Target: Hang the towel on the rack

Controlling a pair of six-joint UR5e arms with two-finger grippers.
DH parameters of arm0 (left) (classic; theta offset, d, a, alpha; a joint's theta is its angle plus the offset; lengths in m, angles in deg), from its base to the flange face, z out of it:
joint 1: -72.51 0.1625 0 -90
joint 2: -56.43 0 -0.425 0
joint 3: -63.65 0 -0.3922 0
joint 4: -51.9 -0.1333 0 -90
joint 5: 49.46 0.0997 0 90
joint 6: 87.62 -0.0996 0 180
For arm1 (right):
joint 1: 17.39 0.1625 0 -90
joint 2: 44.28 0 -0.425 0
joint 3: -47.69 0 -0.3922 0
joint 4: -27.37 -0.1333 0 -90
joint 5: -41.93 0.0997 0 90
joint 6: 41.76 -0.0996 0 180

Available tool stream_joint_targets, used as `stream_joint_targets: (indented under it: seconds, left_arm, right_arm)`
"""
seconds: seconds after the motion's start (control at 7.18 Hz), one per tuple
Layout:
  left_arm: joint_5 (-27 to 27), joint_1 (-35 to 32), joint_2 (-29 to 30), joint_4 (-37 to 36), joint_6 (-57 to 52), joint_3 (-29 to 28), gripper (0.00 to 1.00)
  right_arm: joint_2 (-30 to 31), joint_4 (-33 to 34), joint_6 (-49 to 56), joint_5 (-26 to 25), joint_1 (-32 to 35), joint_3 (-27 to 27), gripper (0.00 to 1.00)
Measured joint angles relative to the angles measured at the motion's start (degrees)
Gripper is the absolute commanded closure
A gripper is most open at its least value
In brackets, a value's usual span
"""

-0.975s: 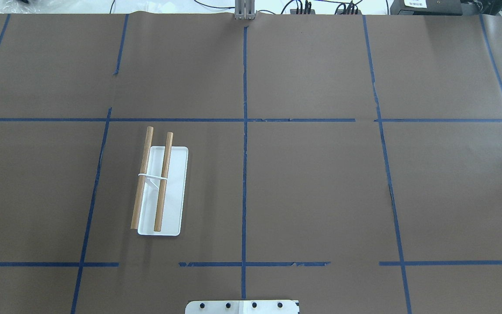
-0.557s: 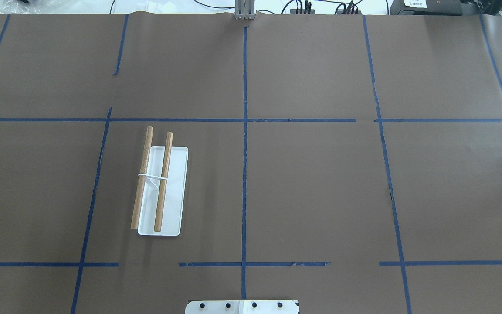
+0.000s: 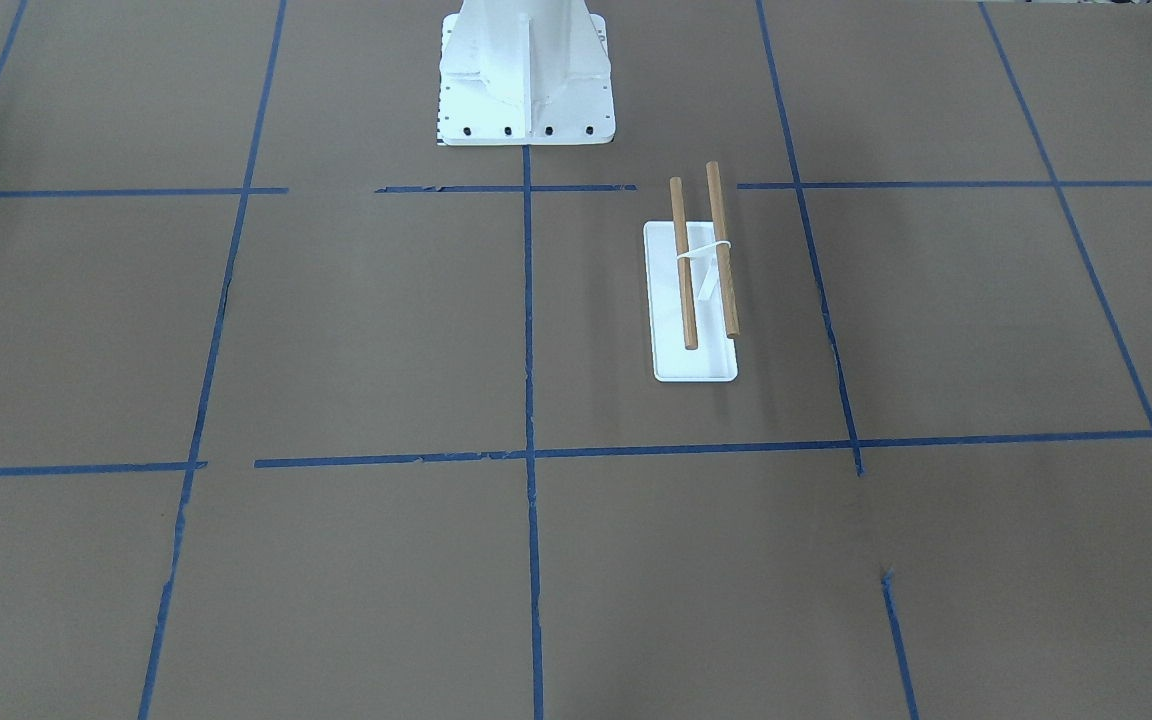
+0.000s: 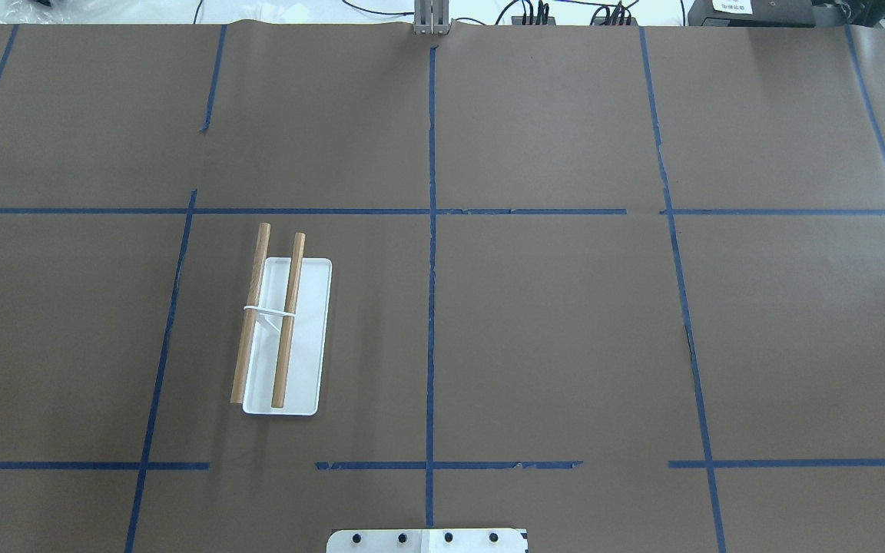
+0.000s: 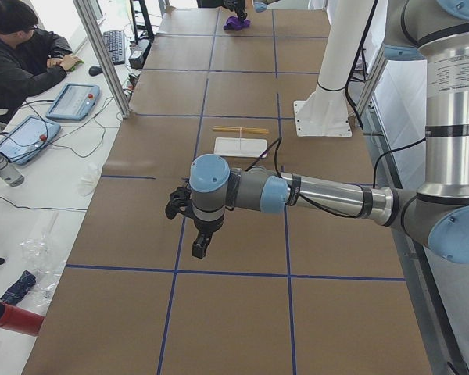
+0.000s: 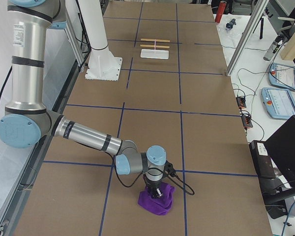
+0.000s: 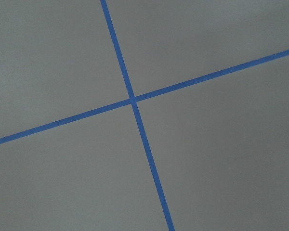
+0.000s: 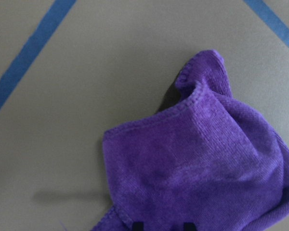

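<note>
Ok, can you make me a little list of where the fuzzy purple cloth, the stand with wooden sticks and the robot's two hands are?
towel: small fuzzy purple cloth, crumpled on the brown table, far from the rack
rack: flat white base, two brown wooden rods, nothing hung on it
right gripper: down at the towel; part open
left gripper: over a blue tape cross; open or shut, cannot tell

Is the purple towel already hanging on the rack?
No, the rack stands bare, and the towel lies crumpled on the table, far from it.
</note>
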State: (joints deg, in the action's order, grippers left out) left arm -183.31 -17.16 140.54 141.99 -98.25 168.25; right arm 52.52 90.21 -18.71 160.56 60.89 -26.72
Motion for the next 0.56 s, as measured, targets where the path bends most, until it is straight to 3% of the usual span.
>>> stream_joint_targets:
  seconds: [0.42,0.56]
  left_arm:
    - [0.0,-0.1,0.0,0.0,0.0,0.1,0.0]
    - [0.0,0.0,0.0,0.1,0.0,0.1,0.0]
  right_arm:
    - [0.0,0.0,0.2,-0.3,-0.5,0.6,0.42]
    - [0.1,0.0,0.3,-0.4,-0.6,0.9,0.46]
